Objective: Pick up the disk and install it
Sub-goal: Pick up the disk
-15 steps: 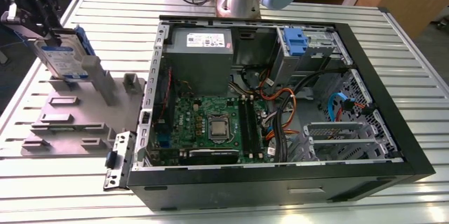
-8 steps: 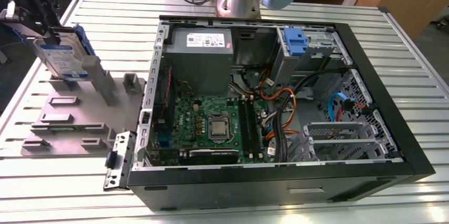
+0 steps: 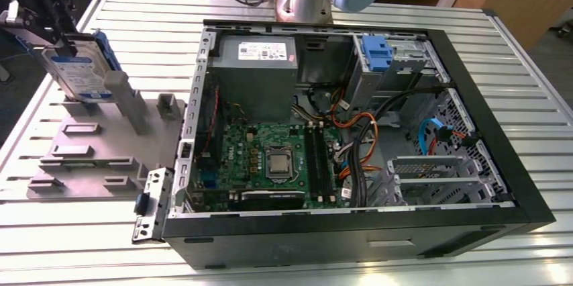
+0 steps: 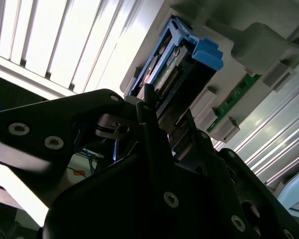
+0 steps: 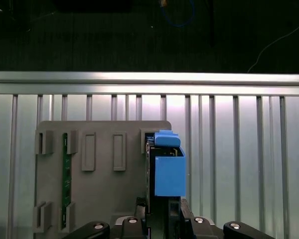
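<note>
I see the disk (image 3: 79,74) standing on edge in the grey stand (image 3: 90,148) on the counter (image 3: 143,24), at the exterior view's left, beside the open computer case (image 3: 465,84). My hand (image 3: 61,39) sits right at its top edge. The disk is clamped.

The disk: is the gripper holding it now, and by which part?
Yes, it seems: the gripper grips the upright disk by its upper end.
</note>
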Controlling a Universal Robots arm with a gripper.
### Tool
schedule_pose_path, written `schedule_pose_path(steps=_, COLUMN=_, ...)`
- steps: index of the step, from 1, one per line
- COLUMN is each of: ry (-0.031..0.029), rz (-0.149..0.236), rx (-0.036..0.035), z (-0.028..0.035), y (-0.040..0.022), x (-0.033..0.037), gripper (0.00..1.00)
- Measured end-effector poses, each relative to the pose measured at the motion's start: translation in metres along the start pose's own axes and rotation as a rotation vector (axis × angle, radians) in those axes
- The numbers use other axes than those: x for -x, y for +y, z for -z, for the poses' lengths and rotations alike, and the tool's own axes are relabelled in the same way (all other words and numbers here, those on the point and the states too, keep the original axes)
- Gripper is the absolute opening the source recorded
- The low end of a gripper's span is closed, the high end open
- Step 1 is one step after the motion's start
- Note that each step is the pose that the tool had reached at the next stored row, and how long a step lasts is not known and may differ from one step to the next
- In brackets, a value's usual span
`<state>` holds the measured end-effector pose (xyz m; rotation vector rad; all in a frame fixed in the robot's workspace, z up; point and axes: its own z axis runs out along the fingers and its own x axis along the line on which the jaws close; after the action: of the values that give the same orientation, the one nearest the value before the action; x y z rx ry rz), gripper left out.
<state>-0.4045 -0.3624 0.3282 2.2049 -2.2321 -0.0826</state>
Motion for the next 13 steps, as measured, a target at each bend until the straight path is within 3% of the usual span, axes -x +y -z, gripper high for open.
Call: schedule_pose_path(steps=13, ry=0.0000, rz=0.000, rx=0.0000, z=0.0034, y=0.0001, x=0.0001, gripper=0.35)
